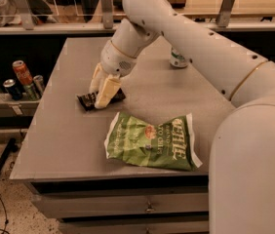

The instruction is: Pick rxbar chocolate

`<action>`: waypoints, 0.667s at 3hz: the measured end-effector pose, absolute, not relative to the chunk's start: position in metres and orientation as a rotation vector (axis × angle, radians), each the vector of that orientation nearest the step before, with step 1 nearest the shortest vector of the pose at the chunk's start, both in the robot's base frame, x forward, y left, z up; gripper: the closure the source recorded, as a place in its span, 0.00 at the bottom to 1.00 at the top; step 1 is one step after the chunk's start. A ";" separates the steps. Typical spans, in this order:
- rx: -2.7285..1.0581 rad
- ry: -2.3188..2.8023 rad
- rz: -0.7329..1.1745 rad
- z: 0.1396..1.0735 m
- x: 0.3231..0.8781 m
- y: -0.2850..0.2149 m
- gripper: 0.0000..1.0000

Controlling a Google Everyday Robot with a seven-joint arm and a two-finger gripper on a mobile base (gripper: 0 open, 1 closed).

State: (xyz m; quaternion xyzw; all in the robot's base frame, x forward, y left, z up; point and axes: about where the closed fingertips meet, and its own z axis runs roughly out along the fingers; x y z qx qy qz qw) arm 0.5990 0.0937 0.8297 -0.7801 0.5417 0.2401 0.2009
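Observation:
The rxbar chocolate [85, 101], a small dark flat bar, lies on the grey table [69, 140] left of centre. My gripper [98, 97] is down on it from above. One cream finger [96, 78] is behind the bar and the other [108, 90] is in front, covering its middle. The fingers are closed to the bar's width and grip it. The bar still rests on the table. Both of its ends stick out from the fingers.
A large green chip bag [152, 141] lies near the table's front edge, just right of the gripper. A green-white can [178, 58] stands at the back. Several cans [23, 77] stand on a low shelf to the left. My arm [191, 48] spans the table's right side.

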 end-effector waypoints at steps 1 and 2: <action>-2.185 1.513 0.628 0.835 0.611 0.090 1.00; -2.186 1.513 0.541 0.853 0.625 0.081 1.00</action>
